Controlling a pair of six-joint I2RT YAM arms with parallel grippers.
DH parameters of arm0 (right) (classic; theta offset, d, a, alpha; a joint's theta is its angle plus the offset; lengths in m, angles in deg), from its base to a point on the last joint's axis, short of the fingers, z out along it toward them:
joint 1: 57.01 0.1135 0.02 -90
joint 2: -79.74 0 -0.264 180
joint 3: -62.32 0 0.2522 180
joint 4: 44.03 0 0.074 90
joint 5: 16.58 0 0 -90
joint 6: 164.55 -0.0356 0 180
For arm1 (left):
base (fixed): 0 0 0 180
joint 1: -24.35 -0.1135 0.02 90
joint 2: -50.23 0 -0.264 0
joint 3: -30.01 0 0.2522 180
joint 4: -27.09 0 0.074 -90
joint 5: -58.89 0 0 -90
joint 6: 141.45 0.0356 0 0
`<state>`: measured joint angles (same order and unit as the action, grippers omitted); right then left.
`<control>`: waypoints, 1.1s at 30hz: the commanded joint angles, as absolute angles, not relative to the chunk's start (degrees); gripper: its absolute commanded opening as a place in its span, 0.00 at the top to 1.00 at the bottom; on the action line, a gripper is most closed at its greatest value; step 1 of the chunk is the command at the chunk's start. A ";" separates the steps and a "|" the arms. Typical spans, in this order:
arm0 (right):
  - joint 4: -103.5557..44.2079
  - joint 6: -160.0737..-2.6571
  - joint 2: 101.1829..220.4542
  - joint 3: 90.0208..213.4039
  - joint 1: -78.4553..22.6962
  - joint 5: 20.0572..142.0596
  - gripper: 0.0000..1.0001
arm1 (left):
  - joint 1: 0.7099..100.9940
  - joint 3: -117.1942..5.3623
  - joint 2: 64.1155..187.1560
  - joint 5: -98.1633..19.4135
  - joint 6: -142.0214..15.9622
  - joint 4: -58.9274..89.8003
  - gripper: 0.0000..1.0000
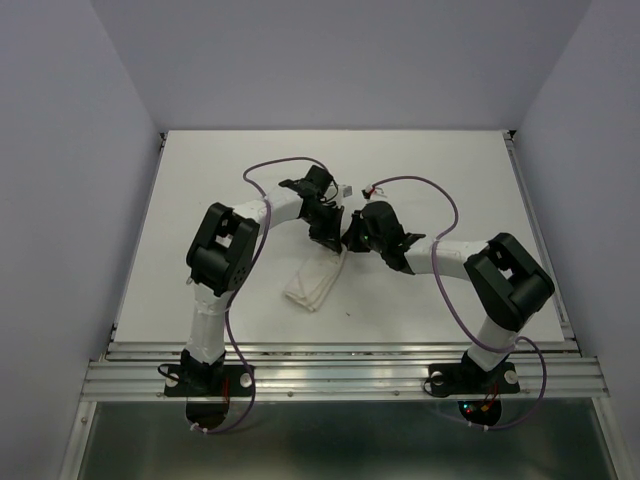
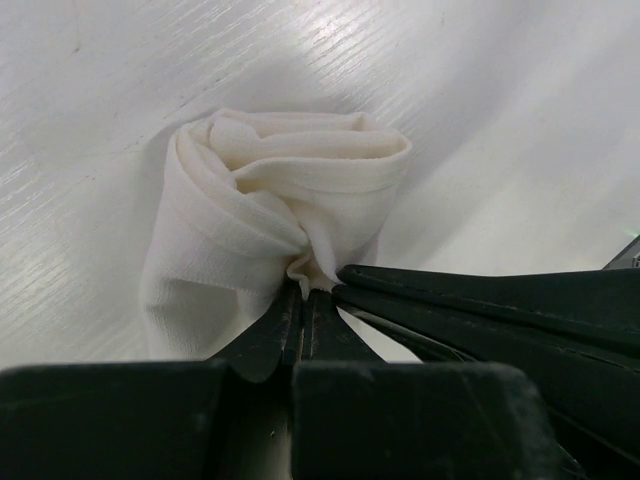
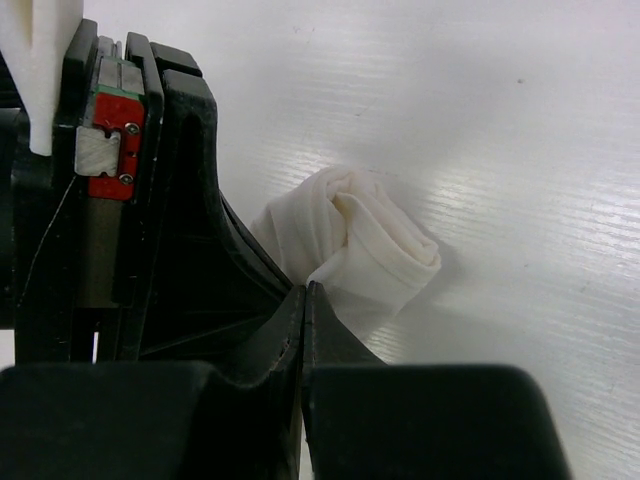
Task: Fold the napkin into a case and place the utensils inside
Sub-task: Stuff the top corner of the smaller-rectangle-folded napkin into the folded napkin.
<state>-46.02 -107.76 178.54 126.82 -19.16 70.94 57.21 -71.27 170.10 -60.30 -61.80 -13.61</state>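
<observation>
Bright, even overhead light fills the top view, which is sharp, and the white table (image 1: 200, 200) carries only faint, soft shadows. In the left wrist view the napkin (image 2: 290, 200) is in focus and throws a grey shadow toward 2 o'clock, while the dark foreground at 6 o'clock is blurred. The right wrist view has glare streaks at 3 o'clock and the same blurred black foreground.

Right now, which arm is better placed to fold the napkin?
Left, probably: the left gripper is shut on the napkin at its bunched end; the right gripper is shut beside it, hold unclear.
</observation>
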 commanded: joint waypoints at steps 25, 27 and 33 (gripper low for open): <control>-49.43 -108.21 176.33 126.26 -19.39 70.87 0.99 | 57.84 -71.90 165.81 -65.83 -62.70 -10.13 0.56; -49.17 -108.21 176.42 126.35 -19.39 70.87 0.99 | 57.93 -71.29 164.85 -65.66 -62.26 -9.87 0.54; -49.08 -108.21 176.68 126.53 -19.39 70.87 0.99 | 57.84 -71.20 162.99 -64.25 -60.16 -11.27 0.54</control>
